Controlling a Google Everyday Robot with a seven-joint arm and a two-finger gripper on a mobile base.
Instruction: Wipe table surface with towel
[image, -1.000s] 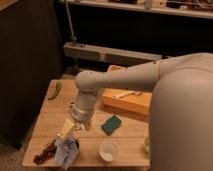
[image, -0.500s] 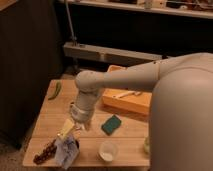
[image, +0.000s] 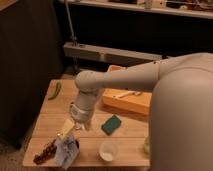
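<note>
Wooden table surface, dark room: one towel, one sponge, one cup, one tray; gripper spread apart well above towel.

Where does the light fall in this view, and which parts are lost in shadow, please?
Camera view: warm light falls on the table surface, the orange tray and the pale arm. The hand, well above the towel at the table's front left, is lit too. The background behind the table is dark, with only the shelf rail catching light.
</note>
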